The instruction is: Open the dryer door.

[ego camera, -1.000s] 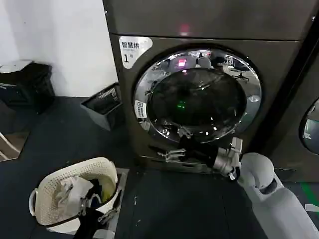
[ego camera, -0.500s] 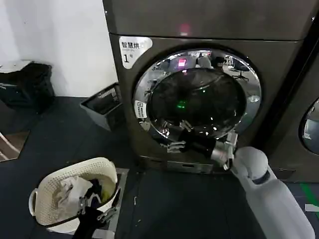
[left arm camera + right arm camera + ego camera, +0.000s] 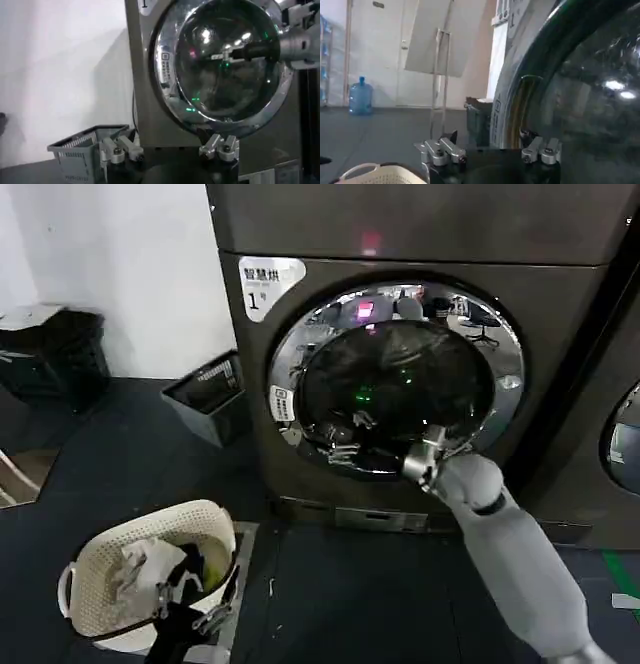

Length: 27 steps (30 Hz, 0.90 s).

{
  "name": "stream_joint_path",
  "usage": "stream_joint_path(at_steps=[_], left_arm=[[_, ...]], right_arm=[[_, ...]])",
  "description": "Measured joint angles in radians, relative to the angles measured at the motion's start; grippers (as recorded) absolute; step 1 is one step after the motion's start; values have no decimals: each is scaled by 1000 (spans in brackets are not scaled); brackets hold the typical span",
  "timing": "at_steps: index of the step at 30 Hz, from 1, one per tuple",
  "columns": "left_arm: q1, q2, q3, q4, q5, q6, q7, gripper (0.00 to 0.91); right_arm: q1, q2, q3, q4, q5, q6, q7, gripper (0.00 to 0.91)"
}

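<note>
Chrome-ringed dark dryer door [image 3: 400, 379], grey-brown dryer [image 3: 560, 314].

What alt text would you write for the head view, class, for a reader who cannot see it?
The right gripper is open in front of the closed dryer door, at its lower glass. A white laundry basket of clothes sits on the floor, lower left.

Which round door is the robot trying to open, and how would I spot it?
Find the big grey-brown dryer with the white "1" sticker. The dryer door is the round one filling its front, with a wide shiny chrome ring around dark bulging glass. The neighbouring machine's door only peeks in at the edge.
</note>
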Motion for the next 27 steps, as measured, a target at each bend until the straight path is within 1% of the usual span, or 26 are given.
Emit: stream_joint_path(at_steps=[8,17,27], left_arm=[[3,-11,-7,-1,-2,-3,6,907],[8,-14,-5,-8,-5,-1,9,907],[19,-18,2,-24,-4,11,25,907]], right_arm=[[39,31,-26,-69,0,2,12,907],[54,67,-47,-99,-1,-1,15,907],[81,83,-60,-136,4,1,7,907]])
